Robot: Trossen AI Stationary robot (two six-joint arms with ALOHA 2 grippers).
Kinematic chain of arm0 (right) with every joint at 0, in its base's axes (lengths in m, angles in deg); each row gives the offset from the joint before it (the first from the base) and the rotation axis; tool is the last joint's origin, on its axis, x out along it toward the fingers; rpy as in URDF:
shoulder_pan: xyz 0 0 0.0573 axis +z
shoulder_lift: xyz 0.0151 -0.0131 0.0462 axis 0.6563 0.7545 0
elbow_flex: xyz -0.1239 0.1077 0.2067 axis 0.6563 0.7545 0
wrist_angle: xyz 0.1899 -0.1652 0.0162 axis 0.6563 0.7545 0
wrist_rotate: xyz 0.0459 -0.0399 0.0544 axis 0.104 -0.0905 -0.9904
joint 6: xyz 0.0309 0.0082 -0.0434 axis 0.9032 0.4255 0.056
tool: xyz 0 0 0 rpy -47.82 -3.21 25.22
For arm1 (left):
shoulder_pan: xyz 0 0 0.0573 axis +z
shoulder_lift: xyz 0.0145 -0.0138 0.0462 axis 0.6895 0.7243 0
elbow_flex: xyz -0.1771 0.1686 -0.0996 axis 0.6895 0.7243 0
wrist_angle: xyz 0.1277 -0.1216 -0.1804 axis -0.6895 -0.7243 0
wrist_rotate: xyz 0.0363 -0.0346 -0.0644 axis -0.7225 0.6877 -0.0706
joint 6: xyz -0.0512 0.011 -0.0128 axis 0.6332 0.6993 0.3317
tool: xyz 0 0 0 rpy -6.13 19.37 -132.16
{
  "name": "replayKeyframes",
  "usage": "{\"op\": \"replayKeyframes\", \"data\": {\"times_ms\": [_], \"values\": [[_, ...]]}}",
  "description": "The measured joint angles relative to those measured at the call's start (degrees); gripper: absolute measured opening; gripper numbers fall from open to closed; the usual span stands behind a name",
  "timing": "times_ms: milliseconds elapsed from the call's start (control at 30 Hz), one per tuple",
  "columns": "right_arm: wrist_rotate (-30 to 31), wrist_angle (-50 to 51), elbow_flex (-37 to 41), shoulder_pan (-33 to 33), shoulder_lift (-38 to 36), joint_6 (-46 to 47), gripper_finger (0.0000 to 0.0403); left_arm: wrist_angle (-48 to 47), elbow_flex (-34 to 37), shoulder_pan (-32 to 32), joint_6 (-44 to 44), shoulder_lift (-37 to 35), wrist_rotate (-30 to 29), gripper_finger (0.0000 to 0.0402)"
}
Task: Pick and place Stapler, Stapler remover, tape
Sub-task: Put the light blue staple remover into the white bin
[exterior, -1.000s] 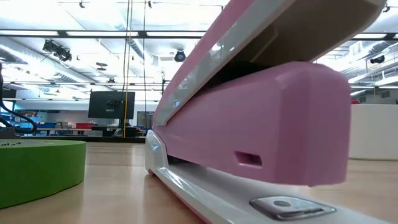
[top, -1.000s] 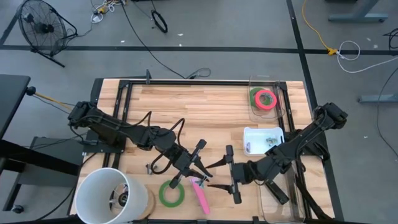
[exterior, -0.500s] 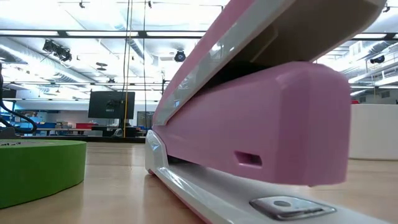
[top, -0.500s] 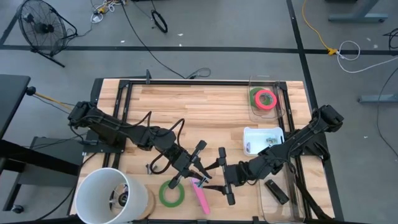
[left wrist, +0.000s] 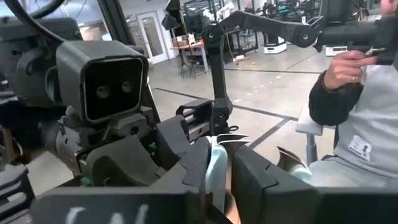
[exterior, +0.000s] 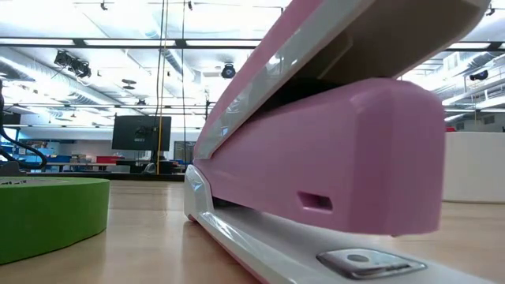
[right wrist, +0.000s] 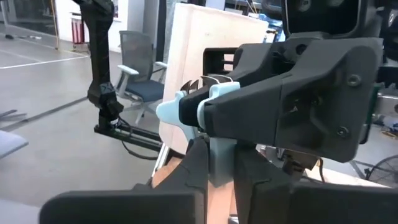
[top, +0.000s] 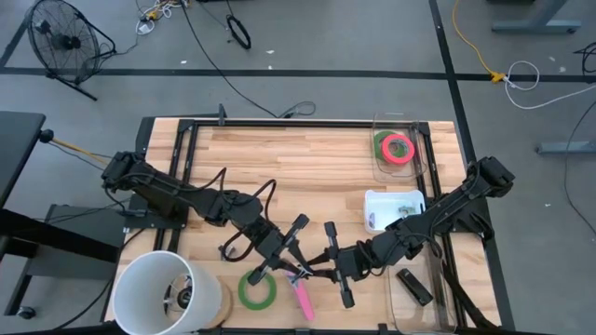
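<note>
A light-blue stapler remover [right wrist: 208,106] with metal claws [right wrist: 204,82] is held above the table's near middle, between my two grippers. My left gripper [top: 299,263] is shut on it from the left. My right gripper [top: 318,268] meets it from the right, its fingers closed on the remover's other end. A pink stapler [top: 303,298] lies flat on the table just below them, and it fills the low view [exterior: 331,158]. One green tape roll [top: 256,289] lies flat beside the stapler. A red-pink roll [top: 399,148] and a second green roll [top: 383,144] lie in a clear bin. My left gripper pinches the remover's light-blue body [left wrist: 217,167] between its two fingers, coming level from the table's left. The remover is lifted clear of the table. My right gripper pinches the light-blue handle end [right wrist: 219,158] between its two fingers [right wrist: 196,163], coming level from the table's right, opposite the left gripper.
A clear bin [top: 410,126] stands at the far right and a white tray [top: 377,200] at mid right. A white bucket [top: 158,293] stands at the near left corner. A black object [top: 414,286] lies at the near right. A seated person [left wrist: 367,118] is beyond the table.
My right gripper has closed its fingers on the remover that the left gripper holds, moving only slightly. The left gripper has stayed nearly in place. The stapler and the green roll have not moved.
</note>
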Motion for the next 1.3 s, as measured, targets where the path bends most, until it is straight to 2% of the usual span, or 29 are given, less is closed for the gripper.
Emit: {"op": "replayKeyframes", "data": {"times_ms": [167,333,500,600,733,900,1000,1100,1300], "values": [[0.3,0.4,0.0,0.2,0.0,0.8,0.0027,0.0,0.0,-0.1,0.9,0.0,-0.8,0.0115],[1.1,1.8,0.0,1.2,-0.1,1.6,0.0027,0.0,0.0,0.0,0.8,0.0,-0.9,0.0150],[5.3,5.1,-0.1,2.7,-0.7,2.7,0.0027,-0.3,0.1,0.4,0.8,-0.6,-1.9,0.0160],[10.9,10.1,-0.2,3.8,-2.0,6.2,0.0027,-1.0,0.2,0.6,0.7,-1.2,-2.7,0.0160],[14.8,20.6,0.1,5.8,-4.4,10.9,0.0026,-1.6,-0.1,0.6,0.9,-2.9,-3.0,0.0158],[20.8,33.4,-0.1,8.7,-7.9,22.1,0.0026,-4.6,0.1,0.3,0.9,-5.3,-3.1,0.0158],[22.7,44.3,0.1,10.6,-9.0,30.7,0.0026,-5.1,0.0,0.4,2.1,-6.4,-3.8,0.0158],[22.9,55.7,0.1,12.5,-11.0,42.3,0.0026,-8.3,-0.2,0.1,3.7,-7.8,-4.8,0.0158],[21.4,81.0,0.0,15.1,-12.4,67.4,0.0026,-22.7,0.0,0.0,7.2,-9.6,-8.9,0.0158]]}}
